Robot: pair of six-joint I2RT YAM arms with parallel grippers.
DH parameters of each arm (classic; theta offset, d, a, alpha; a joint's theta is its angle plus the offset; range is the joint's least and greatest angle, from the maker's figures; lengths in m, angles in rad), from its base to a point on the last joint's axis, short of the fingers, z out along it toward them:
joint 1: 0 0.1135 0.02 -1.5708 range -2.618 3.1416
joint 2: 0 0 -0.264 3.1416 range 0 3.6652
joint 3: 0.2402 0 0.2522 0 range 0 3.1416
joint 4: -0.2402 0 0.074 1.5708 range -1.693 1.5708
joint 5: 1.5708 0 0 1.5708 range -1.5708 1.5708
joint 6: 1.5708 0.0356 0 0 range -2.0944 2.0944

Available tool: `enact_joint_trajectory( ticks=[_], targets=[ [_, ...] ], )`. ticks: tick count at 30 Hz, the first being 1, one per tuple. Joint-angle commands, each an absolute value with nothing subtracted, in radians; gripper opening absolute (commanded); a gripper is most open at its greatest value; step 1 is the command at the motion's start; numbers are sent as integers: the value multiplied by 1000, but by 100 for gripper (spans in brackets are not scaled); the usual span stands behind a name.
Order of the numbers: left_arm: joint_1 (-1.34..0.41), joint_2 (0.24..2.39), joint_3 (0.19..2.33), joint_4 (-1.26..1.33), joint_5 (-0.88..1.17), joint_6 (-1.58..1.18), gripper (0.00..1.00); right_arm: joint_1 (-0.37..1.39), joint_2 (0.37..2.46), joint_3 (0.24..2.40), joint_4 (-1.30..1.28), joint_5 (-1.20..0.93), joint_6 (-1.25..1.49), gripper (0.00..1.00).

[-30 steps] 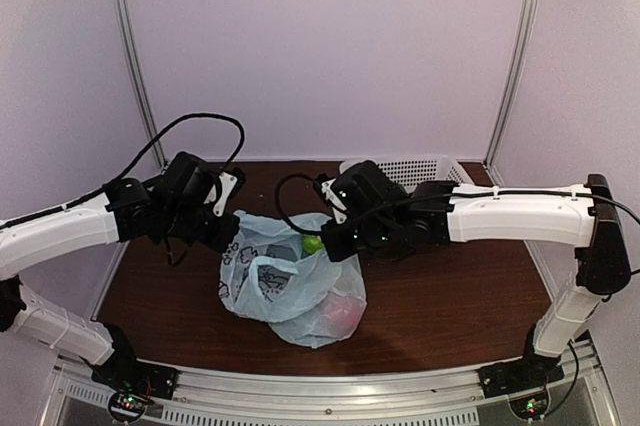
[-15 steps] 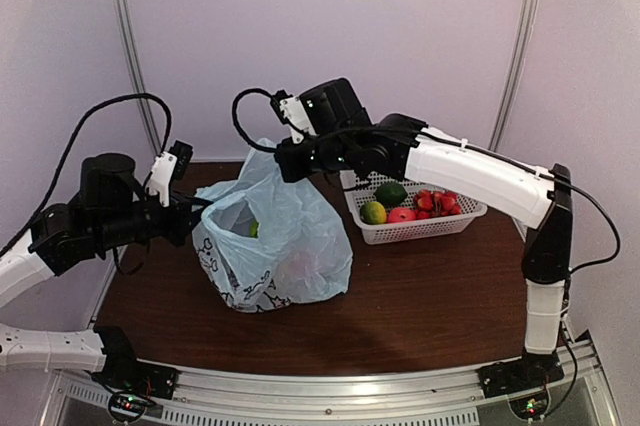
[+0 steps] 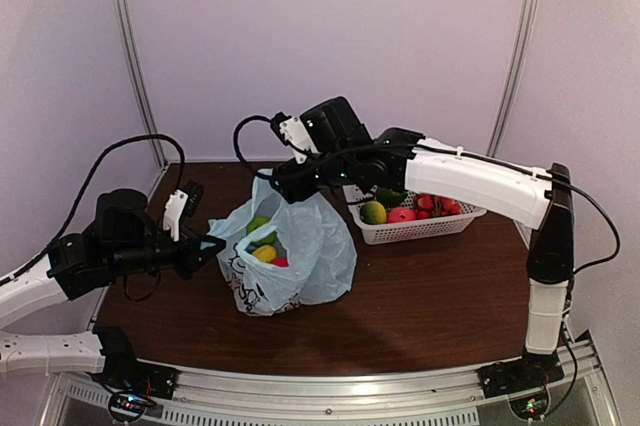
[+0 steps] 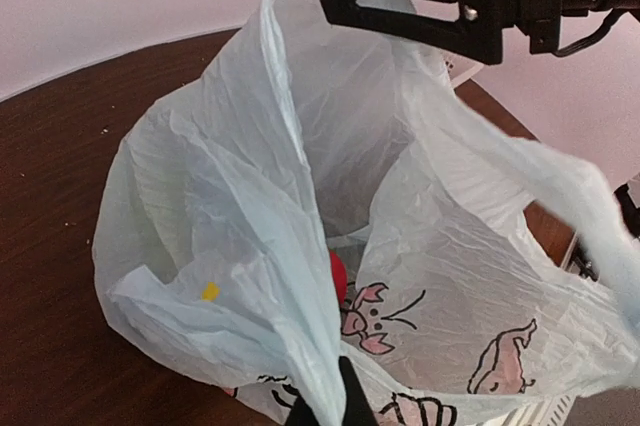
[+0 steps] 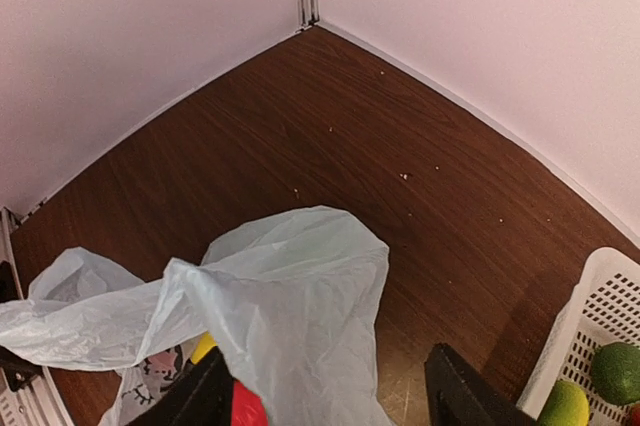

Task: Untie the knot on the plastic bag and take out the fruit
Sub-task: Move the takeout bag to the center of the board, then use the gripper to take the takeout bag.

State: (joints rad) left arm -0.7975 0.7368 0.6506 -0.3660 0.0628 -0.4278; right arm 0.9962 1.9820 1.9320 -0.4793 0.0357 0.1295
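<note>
**Two grippers at one open bag**

One thin, translucent pale blue plastic bag with cartoon drawings (image 3: 320, 246), mouth up on the dark brown wooden table (image 3: 430, 296), left of centre. Three small toy fruits on view in its mouth from above: one green fruit (image 3: 258, 224), one yellow fruit (image 3: 265, 253), one red fruit (image 3: 281, 262).

Near its right side and apart from it, one white perforated plastic basket (image 3: 420, 231). In it, one dark green fruit (image 3: 390, 196), one yellow-green fruit (image 3: 373, 212), one red-pink fruit (image 3: 402, 214), plus one cluster of small red round fruits (image 3: 440, 203), too small to count.

Left gripper (image 3: 207, 244): pressed tight together on a fold of the bag's left rim, the plastic drawn out sideways.

Right gripper (image 5: 330, 354): above the bag's far rim, two fingers well apart, nothing clamped. Loose plastic draped between them, possibly brushing one finger; hard to tell.
</note>
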Motion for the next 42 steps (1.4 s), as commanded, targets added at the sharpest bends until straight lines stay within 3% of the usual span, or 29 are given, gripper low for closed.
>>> enact_joint_trajectory(
  ticks=[1, 5, 8, 17, 23, 28, 42],
  targets=[
    [-790, 716, 636, -269, 59, -457, 0, 996, 1844, 1921, -510, 83, 121, 74],
    [-790, 701, 628, -263, -13, -465, 0, 1024, 1781, 1917, -512, 53, 123, 86],
    [-790, 702, 630, -274, -51, -478, 0, 1061, 1775, 1927, -512, 11, 126, 87],
    [-790, 686, 619, -274, -64, -496, 0, 1146, 1888, 1878, -461, -104, 252, 73],
    [-790, 643, 600, -294, -100, -495, 0, 1148, 1975, 1786, -459, 34, 331, 65],
    [-790, 609, 592, -313, -123, -475, 0, 1147, 2027, 1710, -456, 100, 363, 64],
    [-790, 565, 597, -346, -133, -397, 0, 1099, 2211, 1778, -458, 114, 403, 79]
  ],
)
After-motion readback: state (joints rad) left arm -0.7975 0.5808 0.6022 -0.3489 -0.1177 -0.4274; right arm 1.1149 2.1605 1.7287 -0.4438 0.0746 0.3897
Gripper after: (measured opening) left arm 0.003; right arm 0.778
